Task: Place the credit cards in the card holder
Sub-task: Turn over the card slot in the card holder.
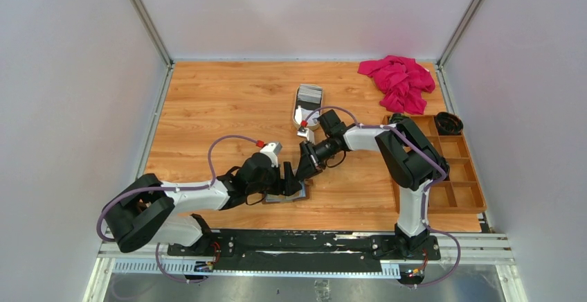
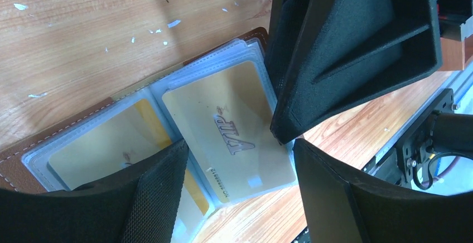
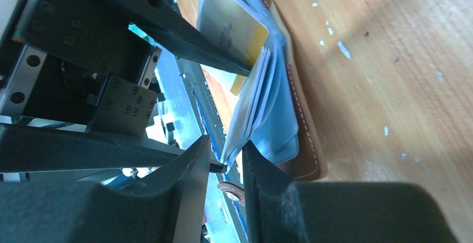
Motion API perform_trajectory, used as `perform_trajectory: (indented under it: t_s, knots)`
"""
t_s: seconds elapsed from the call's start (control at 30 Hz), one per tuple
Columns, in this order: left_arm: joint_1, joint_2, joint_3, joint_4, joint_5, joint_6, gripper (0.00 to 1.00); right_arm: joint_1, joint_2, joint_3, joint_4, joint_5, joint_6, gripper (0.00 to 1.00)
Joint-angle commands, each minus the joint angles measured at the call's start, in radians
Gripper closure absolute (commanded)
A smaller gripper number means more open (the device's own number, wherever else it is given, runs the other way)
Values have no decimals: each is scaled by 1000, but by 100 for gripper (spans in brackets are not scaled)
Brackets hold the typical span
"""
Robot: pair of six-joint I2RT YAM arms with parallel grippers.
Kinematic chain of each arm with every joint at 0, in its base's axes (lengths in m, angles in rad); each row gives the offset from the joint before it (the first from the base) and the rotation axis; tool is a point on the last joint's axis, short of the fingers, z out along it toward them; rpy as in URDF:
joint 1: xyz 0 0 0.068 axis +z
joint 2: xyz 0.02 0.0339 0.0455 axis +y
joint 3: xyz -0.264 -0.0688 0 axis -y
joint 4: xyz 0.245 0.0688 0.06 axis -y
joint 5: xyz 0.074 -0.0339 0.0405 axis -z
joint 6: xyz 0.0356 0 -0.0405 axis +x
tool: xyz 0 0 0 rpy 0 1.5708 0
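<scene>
The card holder is lying open on the table at its near edge, about midway between the two arm bases, brown leather cover down. Its clear sleeves are fanning upward. One sleeve is showing a gold card with raised lettering, and the page to its left is showing a second gold card.

The left gripper is hovering over the open holder with its fingers spread wide, one on each side of the lettered card; one finger is lying against a sleeve page in the right wrist view. The right gripper is coming in from the far right, its fingers nearly pressed together and pinching the free edges of several sleeves.

Farther back, near the table's middle, a stack of cards is sitting in a cream tin tray. A pink cloth is lying at the far right corner, and a wooden compartment box is standing along the right edge.
</scene>
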Motion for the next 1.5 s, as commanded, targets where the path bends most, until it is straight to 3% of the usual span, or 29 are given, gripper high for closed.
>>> perform_trajectory:
  t_s: [0.0,0.23,0.73,0.97,1.47]
  knots:
    - [4,19,6,-44,11,13,23,19,16,2,57,-86,63,69]
    - [4,-9,3,-44,9,9,21,24,36,2,92,-128,97,69]
    - [5,-59,-30,-44,-18,-10,33,14,42,18,32,-72,30,63]
    - [5,-64,-41,-40,-9,-10,34,1,41,28,8,-75,-2,56]
    - [16,-83,-72,-3,13,-8,36,-31,48,44,-3,-135,-33,53]
